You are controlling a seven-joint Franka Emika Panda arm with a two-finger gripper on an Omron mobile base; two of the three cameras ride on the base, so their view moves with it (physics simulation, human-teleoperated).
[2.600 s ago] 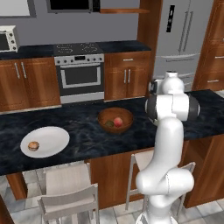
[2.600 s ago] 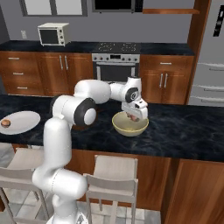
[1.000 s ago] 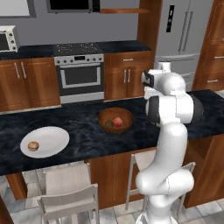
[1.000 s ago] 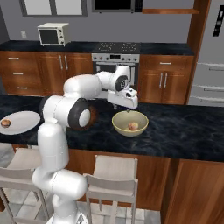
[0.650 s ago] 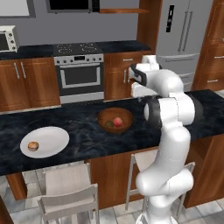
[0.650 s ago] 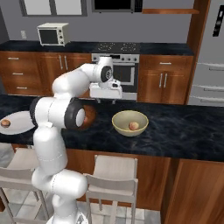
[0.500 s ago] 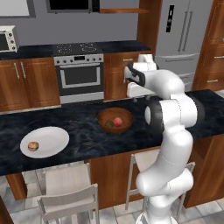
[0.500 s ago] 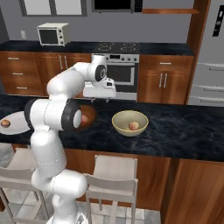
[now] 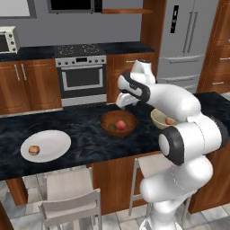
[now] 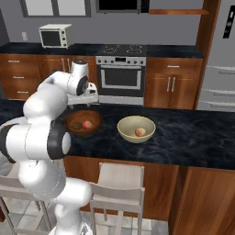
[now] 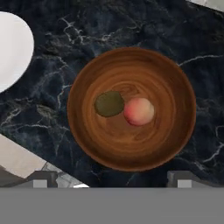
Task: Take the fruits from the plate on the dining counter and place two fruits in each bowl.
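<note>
My gripper (image 9: 123, 102) hangs open and empty above the reddish-brown wooden bowl (image 9: 118, 117) on the dining counter (image 9: 85, 134). In the hand view that bowl (image 11: 166, 87) lies straight below, holding a dark olive-green fruit (image 11: 109, 103) beside a reddish-pink fruit (image 11: 139, 111). Both dark fingertips (image 11: 43, 179) stand far apart with nothing between them. To the right, the cream bowl (image 10: 133, 123) holds a reddish-pink fruit (image 10: 140, 131). At the counter's left end the white plate (image 9: 51, 143) carries one orange-tan fruit (image 9: 33, 149).
Two pale bar stools (image 9: 72, 197) stand under the counter's near side. Behind the counter are wooden cabinets, a steel oven (image 9: 81, 78), a toaster oven (image 10: 55, 35) and a fridge (image 9: 188, 40). Bare stone lies between plate and wooden bowl.
The arm has swung left from above the cream bowl to above the wooden bowl, with the gripper open and empty. A reddish-pink fruit stays in the cream bowl.
</note>
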